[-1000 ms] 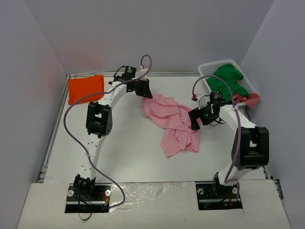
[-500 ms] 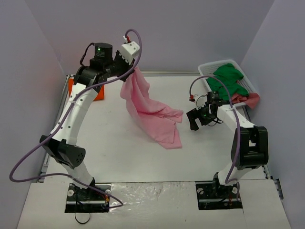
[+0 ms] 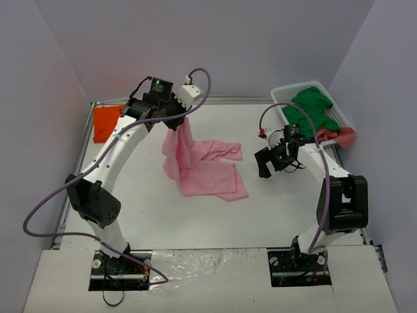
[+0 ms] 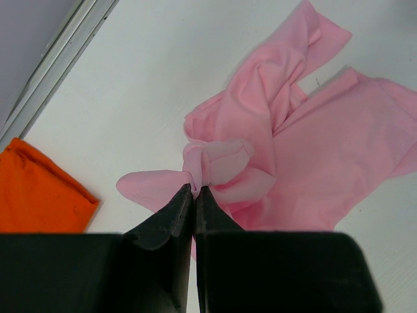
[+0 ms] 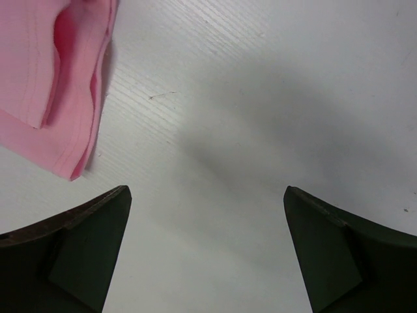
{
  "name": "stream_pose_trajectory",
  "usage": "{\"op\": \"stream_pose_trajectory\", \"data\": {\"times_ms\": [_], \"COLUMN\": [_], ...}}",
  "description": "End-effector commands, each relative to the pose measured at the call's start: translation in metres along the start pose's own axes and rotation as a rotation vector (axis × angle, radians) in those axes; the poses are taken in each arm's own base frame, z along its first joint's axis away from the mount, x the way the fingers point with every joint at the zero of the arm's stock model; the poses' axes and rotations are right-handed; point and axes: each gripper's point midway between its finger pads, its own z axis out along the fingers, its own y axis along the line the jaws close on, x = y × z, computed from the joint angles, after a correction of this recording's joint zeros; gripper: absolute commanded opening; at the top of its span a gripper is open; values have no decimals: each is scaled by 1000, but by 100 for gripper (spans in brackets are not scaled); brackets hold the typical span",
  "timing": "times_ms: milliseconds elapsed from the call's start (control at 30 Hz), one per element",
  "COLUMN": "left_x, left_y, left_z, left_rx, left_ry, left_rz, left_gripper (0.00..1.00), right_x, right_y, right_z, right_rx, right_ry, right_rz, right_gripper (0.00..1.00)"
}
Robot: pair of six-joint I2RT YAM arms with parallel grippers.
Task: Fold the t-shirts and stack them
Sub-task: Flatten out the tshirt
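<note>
The light pink t-shirt (image 3: 202,168) hangs from my left gripper (image 3: 182,121) and trails rumpled onto the table's middle. In the left wrist view my left gripper (image 4: 194,188) is shut on a bunched fold of the pink shirt (image 4: 306,150). The bright orange t-shirt (image 3: 104,121) lies folded at the far left, partly hidden by my left arm; it also shows in the left wrist view (image 4: 36,195). My right gripper (image 3: 268,160) is open and empty just right of the pink shirt, low over bare table (image 5: 207,189). The shirt's edge (image 5: 52,85) shows at upper left there.
A white slatted basket (image 3: 284,98) stands at the far right corner holding a green cloth (image 3: 311,109) and a reddish cloth (image 3: 339,135). A raised rail (image 3: 78,156) runs along the table's left edge, and purple walls close in the back and sides.
My left gripper lifted the pink shirt off the table up and leftward, then came down a little; the shirt now drapes farther left. My right gripper stayed about where it was, apart from the shirt.
</note>
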Motion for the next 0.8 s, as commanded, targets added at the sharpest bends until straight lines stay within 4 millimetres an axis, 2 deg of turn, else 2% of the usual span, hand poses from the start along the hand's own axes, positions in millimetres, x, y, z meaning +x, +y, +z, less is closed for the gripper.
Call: {"op": "stream_pose_trajectory", "data": {"times_ms": [0,133,233,300,333,400,433,533,633,733,767], "left_x": [-37,-61,-91,-113,-119,-121,-131,-137,-137,-132,-127], "left_y": [-5,-11,-4,2,3,3,4,3,2,0,-1], "left_z": [-34,-54,-92,-134,-144,-160,-177,-207,-226,-232,-228], "left_rx": [-19,2,-63,-126,-138,-147,-162,-194,-217,-218,-215], "left_ry": [-112,-203,-332,-432,-448,-439,-475,-534,-561,-560,-544], "left_rz": [18,-17,0,17,20,17,25,27,16,19,14], "left_gripper": [2,2,2,2,2,2,2,2,2,2,2], "right_x": [-24,-15,-11,-10,-10,-10,-11,-10,-9,-8,-8], "right_y": [18,13,11,11,11,12,13,13,13,14,15], "right_z": [-24,-19,-13,-11,-10,-10,-10,-10,-9,-7,-6], "right_rx": [-53,-31,-35,-31,-30,-31,-31,-29,-25,-30,-32], "right_ry": [-86,-48,-27,-18,-17,-16,-16,-12,-7,1,3], "right_rz": [-48,-45,-34,-37,-40,-46,-49,-54,-57,-62,-65], "right_gripper": [100,100,100,100,100,100,100,100,100,100,100]}}
